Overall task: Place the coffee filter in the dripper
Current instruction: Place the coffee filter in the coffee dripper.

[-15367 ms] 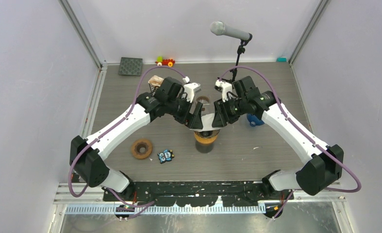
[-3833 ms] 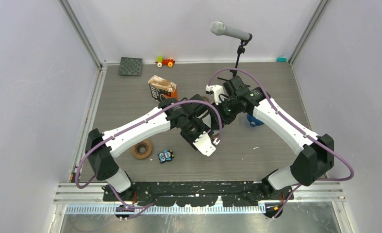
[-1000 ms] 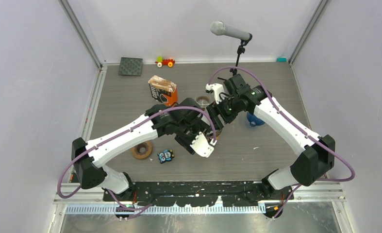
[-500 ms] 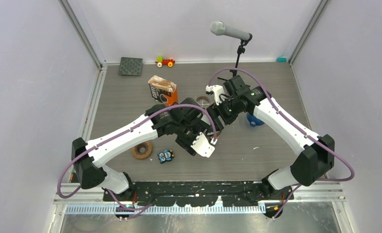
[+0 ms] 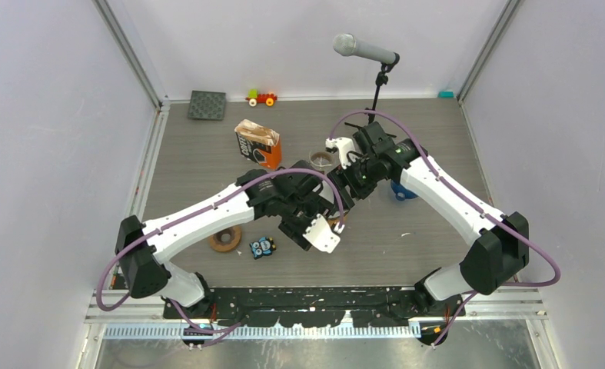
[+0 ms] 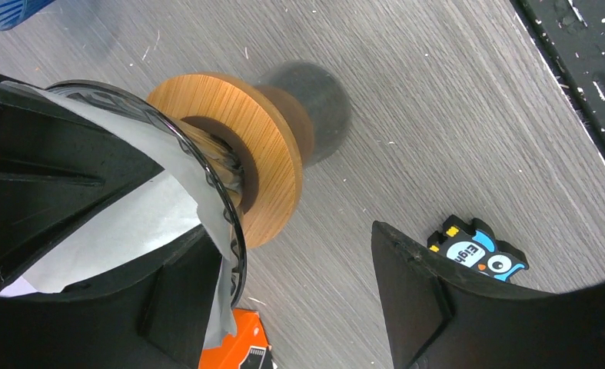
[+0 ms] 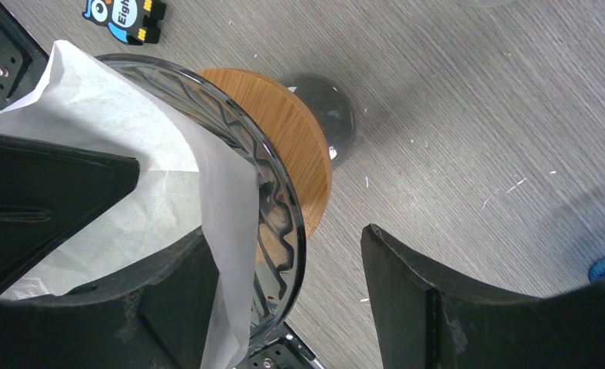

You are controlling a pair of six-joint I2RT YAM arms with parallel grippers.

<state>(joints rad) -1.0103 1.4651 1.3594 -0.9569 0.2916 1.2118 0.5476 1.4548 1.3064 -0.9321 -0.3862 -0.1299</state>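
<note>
You're near the end. The coffee filter [image 7: 130, 192] sits inside the glass cone of the dripper [image 7: 285, 211], which stands upright on the worktop [image 5: 199, 154] between the two arms. What's left, by my reading, is seating. The paper rides up over the rim on one side and lies creased, not flat to the wall.

The left gripper [image 6: 295, 261] has its jaws spread wide across the rim. One finger is down on the paper, the other hangs outside clear of the glass, and it grips nothing. The right gripper [image 7: 291, 254] is set the same way and is also empty.

The count is one dripper and one filter, though I can't rule out a second sheet nested under it. Around them are one owl block [image 5: 262, 247], one brown ring [image 5: 225, 236], one orange bag [image 5: 257, 144] and one blue cup [image 5: 403, 190].
</note>
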